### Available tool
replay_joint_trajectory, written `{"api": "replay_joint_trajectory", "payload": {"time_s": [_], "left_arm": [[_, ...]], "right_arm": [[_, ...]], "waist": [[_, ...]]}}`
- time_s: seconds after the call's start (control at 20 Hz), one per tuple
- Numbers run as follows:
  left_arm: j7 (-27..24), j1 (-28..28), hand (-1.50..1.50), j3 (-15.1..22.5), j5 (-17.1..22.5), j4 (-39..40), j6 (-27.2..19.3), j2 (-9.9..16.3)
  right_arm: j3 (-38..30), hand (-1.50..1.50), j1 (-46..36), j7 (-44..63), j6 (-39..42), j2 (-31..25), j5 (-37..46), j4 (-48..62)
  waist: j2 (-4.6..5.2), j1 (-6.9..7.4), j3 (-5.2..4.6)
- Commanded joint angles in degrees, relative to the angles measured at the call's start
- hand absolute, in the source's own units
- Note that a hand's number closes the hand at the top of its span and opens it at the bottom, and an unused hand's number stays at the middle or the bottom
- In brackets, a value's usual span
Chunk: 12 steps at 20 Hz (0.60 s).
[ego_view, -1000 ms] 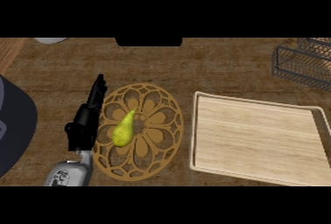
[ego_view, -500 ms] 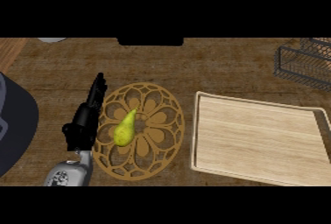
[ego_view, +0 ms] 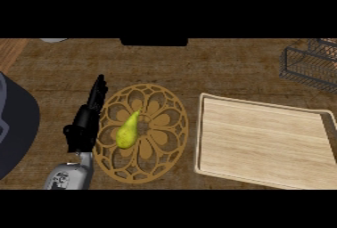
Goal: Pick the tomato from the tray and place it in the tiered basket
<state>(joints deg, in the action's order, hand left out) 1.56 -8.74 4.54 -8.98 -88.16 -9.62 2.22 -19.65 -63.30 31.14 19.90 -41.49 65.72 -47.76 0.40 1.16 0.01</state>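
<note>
Holding unchanged since the earlier views: left hand (ego_view: 88, 116), fingers straight, beside the openwork wooden round trivet (ego_view: 158, 102) bearing a yellow-green pear (ego_view: 127, 131); pale wooden tray (ego_view: 263, 142) bare, tomato unseen; dark wire tiered basket (ego_view: 309, 67) at the bench's far right; right hand absent

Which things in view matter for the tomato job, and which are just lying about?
For the job:
- wooden tray, nothing on it
- wire basket, far right
- left hand, fingers straight
- no tomato in view

Lying about:
- pear
- openwork trivet under it
</note>
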Motion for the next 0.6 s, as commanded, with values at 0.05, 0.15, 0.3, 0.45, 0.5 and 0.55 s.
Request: {"api": "replay_joint_trajectory", "payload": {"time_s": [0.05, 0.15, 0.3, 0.45, 0.5, 0.55], "left_arm": [[-0.31, 1.87, 0.0, 1.27, -0.5, -1.16, 0.47, -0.27], [-0.76, -0.18, 0.0, -0.4, 0.32, 1.0, -0.05, -0.64], [-0.89, -1.12, 0.0, 0.36, -0.96, 2.15, -1.32, -1.61], [3.32, -1.65, 0.0, 0.0, -0.19, -1.51, 0.59, 0.23], [2.86, 0.42, 0.0, 1.08, -0.78, -2.88, -0.03, -0.51], [0.37, 0.95, 0.0, 2.2, -1.69, -0.76, -1.13, -2.1]], "right_arm": [[-0.21, 1.5, -0.09, -7.72, -5.35, -5.81, 1.72, 11.56], [0.66, 1.5, -1.64, -7.28, -6.12, -5.02, 2.52, 14.18], [-8.68, -1.5, -0.34, 0.69, -13.93, -0.46, -3.85, 13.75], [-10.36, -1.5, 0.03, -5.24, -13.9, -3.44, -5.93, 19.17], [-11.31, -1.5, -0.51, -3.78, -15.0, -1.63, -7.3, 17.76], [-12.91, -1.5, -1.31, -6.19, -14.02, -4.48, -8.59, 19.76]], "waist": [[0.2, 0.53, 0.03], [0.11, 0.23, 0.0], [0.29, 0.0, 0.07], [0.17, 0.47, 0.08], [-0.05, 0.34, 0.06], [0.17, 0.4, 0.07]]}}
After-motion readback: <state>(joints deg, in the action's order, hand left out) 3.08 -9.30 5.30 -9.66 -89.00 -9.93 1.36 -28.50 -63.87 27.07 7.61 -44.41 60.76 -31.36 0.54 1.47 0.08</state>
